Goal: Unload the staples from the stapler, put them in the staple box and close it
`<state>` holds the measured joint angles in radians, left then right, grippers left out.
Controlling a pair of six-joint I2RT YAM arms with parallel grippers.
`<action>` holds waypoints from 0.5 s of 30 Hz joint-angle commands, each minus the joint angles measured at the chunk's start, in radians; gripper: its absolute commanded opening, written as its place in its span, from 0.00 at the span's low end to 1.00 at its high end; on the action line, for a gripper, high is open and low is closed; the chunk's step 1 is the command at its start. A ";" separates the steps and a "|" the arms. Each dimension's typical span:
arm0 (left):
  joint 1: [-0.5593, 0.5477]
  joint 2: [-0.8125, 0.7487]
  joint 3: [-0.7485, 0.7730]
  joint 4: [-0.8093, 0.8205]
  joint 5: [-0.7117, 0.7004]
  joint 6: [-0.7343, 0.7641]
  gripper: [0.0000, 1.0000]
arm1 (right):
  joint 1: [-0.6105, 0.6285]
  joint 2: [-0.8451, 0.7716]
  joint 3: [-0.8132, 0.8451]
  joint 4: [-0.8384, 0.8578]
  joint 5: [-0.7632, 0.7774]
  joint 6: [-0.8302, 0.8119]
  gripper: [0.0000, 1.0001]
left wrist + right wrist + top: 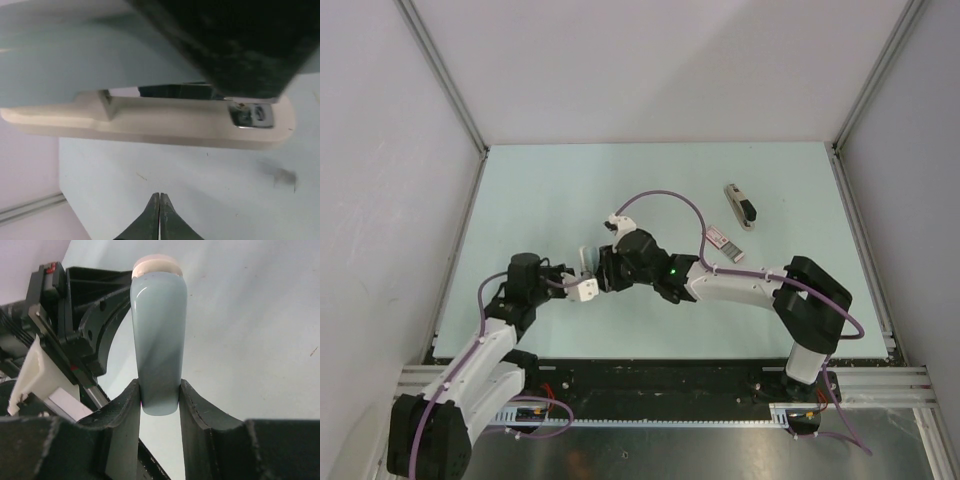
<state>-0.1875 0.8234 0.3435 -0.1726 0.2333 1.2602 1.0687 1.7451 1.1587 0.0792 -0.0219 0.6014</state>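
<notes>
A small stapler [740,205], dark with a pale beige top, lies on the table at the far right, apart from both arms. My right gripper [160,395] is shut on a second stapler-like thing [158,335] with a pale blue top and holds it above the table centre [588,258]. The left wrist view shows its beige base [150,125] with a metal anvil plate [252,114], seen from the side. My left gripper [160,196] is shut and empty, just below that base. A small grey clump of staples shows, blurred, below the base.
A flat pink-and-white box [723,243] lies beside the right arm's forearm, near the small stapler. Metal frame rails [860,230] edge the pale green table [550,190], with grey walls on three sides.
</notes>
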 commanded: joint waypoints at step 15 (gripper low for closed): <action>-0.048 0.058 0.300 -0.333 0.230 -0.342 0.33 | -0.061 -0.026 0.004 0.150 0.016 0.042 0.00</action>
<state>-0.2268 0.8558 0.4965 -0.2695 0.2634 1.0992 1.0386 1.7596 1.1576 0.1432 -0.0265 0.6247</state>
